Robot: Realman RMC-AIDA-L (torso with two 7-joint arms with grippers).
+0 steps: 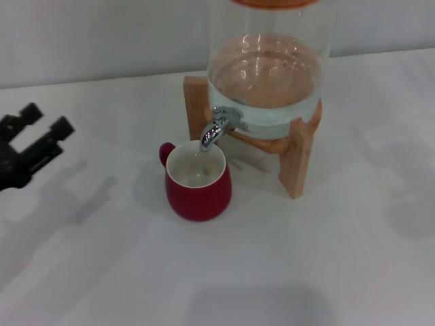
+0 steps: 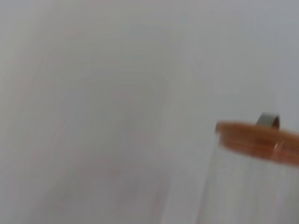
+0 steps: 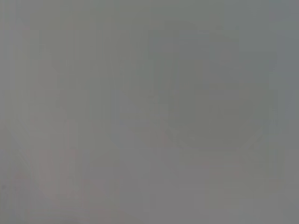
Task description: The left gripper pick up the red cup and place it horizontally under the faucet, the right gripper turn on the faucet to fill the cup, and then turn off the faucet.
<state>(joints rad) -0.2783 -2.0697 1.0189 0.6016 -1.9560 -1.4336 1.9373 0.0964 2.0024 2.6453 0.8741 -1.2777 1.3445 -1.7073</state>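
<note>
The cup [image 1: 198,180] stands upright on the bench [image 1: 326,258], right under the faucet [image 1: 216,128]. The left hand [image 1: 37,130] is well off to the cup's left, fingers wide and holding nothing. The right hand is not in view, so its reach for the lever is yet to come.

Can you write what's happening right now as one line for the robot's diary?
red cup: upright under faucet | left gripper: open, empty, off to the left | right gripper: out of view | dispenser: on wooden stand
</note>
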